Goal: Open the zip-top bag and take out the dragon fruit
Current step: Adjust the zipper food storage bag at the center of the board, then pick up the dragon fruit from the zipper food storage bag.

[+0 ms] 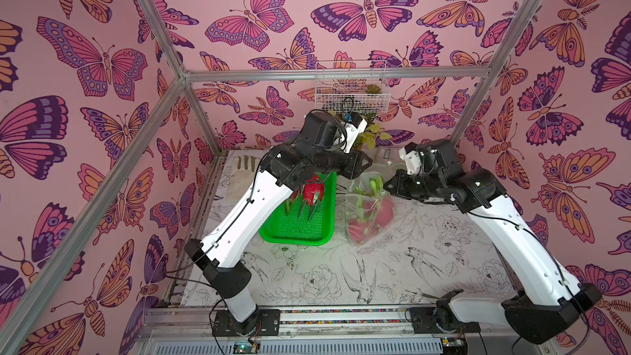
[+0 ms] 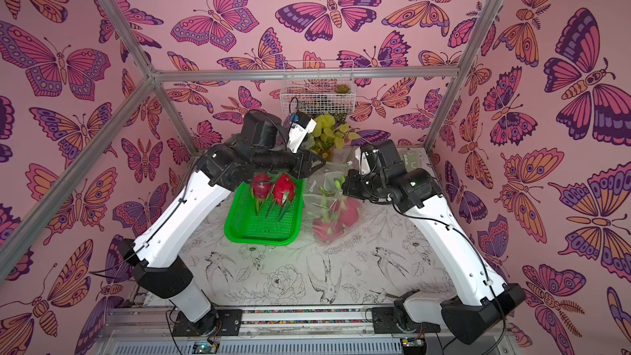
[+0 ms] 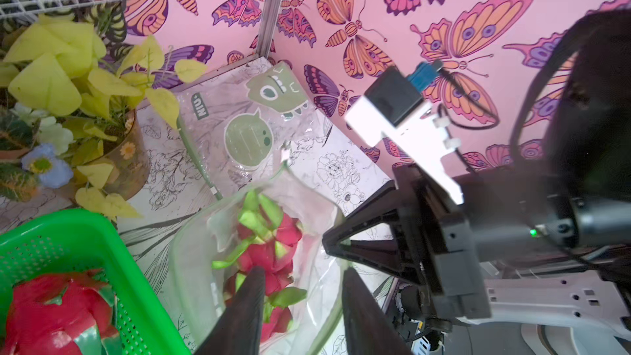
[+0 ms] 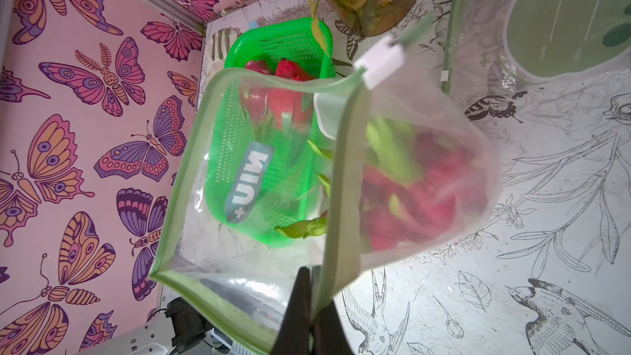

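The clear zip-top bag (image 1: 370,215) with green rims hangs over the table with its mouth wide open. My right gripper (image 4: 309,302) is shut on its green rim (image 4: 345,199). Magenta dragon fruit (image 3: 269,254) with green scales lies inside the bag, blurred in the right wrist view. My left gripper (image 3: 304,288) is open just above the bag's mouth; one finger (image 3: 249,305) is over the fruit and the other is by the rim. A glossy red dragon fruit (image 2: 283,187) and a darker one (image 2: 261,182) lie in the green basket (image 2: 263,230).
A potted plant (image 3: 68,97) with yellow-green leaves stands at the back, close behind the basket. A second, flat bag (image 3: 252,124) with a dinosaur print lies at the back right. A white wire basket (image 1: 350,87) hangs on the back wall. Metal frame posts stand at the corners.
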